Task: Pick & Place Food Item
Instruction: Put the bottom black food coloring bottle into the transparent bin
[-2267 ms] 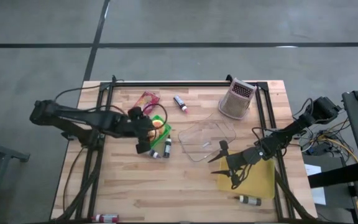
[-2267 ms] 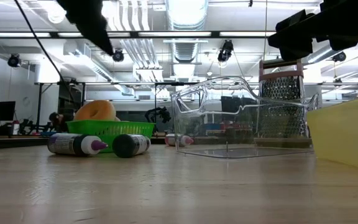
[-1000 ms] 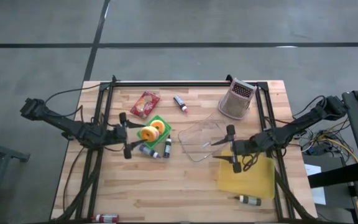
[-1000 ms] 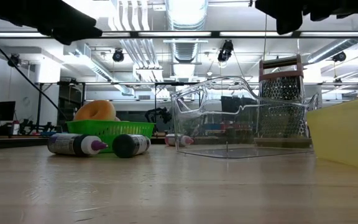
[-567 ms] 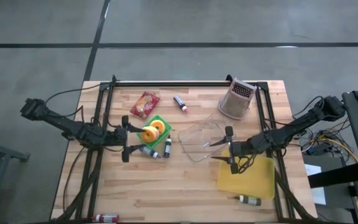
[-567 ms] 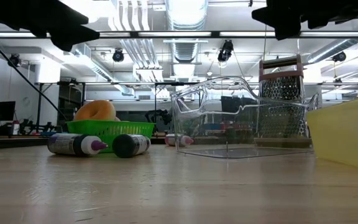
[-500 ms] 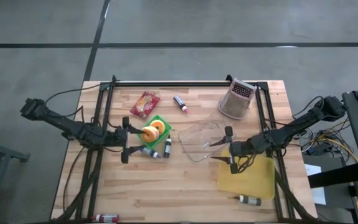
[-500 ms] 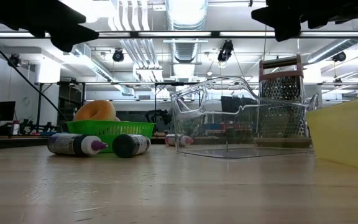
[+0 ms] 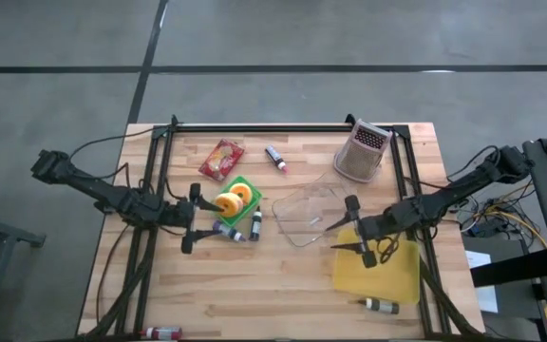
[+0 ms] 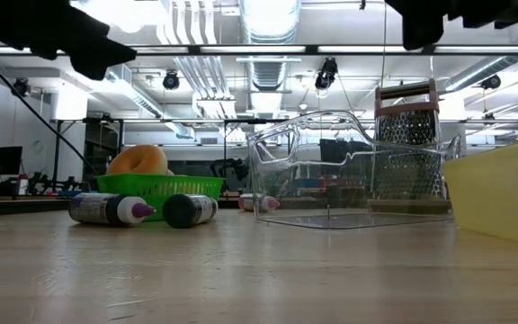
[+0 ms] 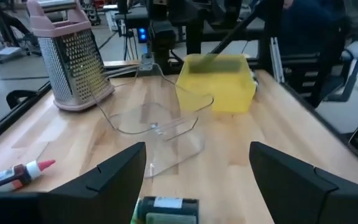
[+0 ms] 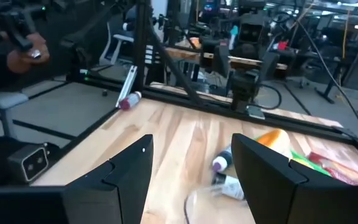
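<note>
I see two glazed orange-yellow doughnuts [image 9: 232, 199] in the green mesh basket [image 9: 246, 214], centre-left; left gripper [image 9: 191, 218] and right gripper [image 9: 357, 229] spread, empty.

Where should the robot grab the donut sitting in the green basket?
Probably from straight above. The donut sticks up over the green basket rim, so its top is free while the walls block its sides. Pinching across one side of the ring, one finger in the hole, looks best. The open left gripper is right beside it.
</note>
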`<state>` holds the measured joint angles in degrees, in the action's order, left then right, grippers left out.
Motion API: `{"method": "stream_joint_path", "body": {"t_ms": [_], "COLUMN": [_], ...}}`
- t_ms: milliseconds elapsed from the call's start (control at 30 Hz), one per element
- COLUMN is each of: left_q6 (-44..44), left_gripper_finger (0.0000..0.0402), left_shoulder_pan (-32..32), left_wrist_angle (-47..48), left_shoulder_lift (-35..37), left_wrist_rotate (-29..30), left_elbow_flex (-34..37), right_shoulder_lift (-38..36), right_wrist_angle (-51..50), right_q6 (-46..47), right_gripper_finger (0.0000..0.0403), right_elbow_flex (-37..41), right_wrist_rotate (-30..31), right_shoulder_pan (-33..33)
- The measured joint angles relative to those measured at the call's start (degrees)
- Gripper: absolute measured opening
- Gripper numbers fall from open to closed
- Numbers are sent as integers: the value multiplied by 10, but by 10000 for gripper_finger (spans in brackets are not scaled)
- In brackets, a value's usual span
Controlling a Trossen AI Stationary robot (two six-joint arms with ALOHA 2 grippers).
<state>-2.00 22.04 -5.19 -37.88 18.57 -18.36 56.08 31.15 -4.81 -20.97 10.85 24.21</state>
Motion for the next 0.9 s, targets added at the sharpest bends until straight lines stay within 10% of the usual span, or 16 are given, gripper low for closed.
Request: {"method": "stream_joint_path", "body": {"t_ms": [567,900], "left_q6": [83,100], "left_gripper_finger": [287,287], "left_shoulder_pan": [-2,-3], "left_wrist_angle": [-55,-77], "left_shoulder_lift": [137,209], "left_wrist_rotate": [72,137], "left_elbow_flex": [83,140], "right_shoulder_lift": [-289,-337], "right_wrist_angle": [32,4], "right_q6": [14,14], "right_gripper_finger": [215,215], "right_elbow_flex": [190,205], "right_wrist_rotate": [-3,-2], "right_shoulder_pan": [0,0]}}
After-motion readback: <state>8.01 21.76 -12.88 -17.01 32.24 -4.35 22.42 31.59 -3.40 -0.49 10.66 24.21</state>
